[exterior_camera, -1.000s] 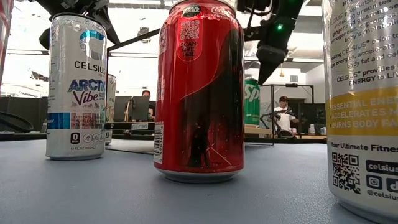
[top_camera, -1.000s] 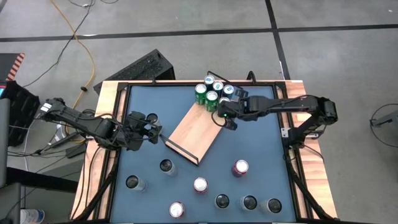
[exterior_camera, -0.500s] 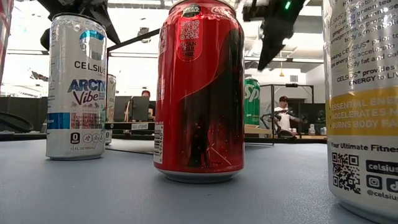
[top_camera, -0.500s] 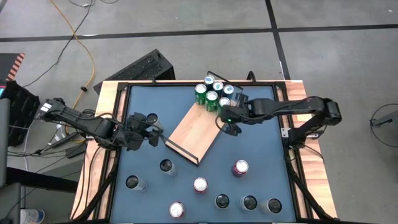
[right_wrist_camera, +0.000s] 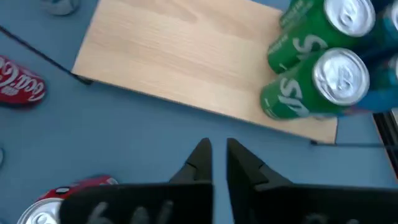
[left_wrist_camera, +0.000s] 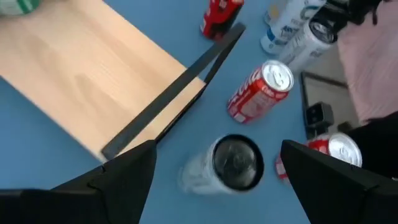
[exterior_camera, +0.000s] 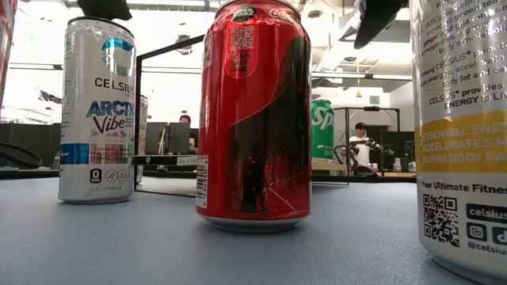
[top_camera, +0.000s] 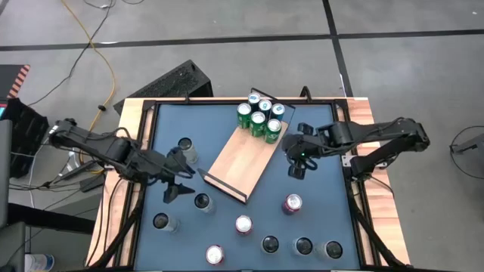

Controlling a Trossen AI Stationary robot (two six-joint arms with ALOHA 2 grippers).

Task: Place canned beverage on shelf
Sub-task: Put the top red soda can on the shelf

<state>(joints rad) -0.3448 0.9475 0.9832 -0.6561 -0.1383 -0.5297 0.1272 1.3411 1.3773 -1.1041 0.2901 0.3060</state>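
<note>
**Six cans shelved, about nine left on the table**

Loose cans (top_camera: 243, 224) stand along the near table. The left gripper (top_camera: 175, 187), spread wide, hovers over a dark-topped can (top_camera: 202, 201). The right gripper (top_camera: 297, 162), nearly closed and empty, sits beside the shelf (top_camera: 236, 156), whose far end holds six cans (top_camera: 259, 119).

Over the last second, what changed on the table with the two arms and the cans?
The right gripper drew back from the green cans on the shelf, off toward the right, holding nothing. The left gripper, open, moved from the can near the left rim down over the silver can. Cans and shelf stayed put.
</note>
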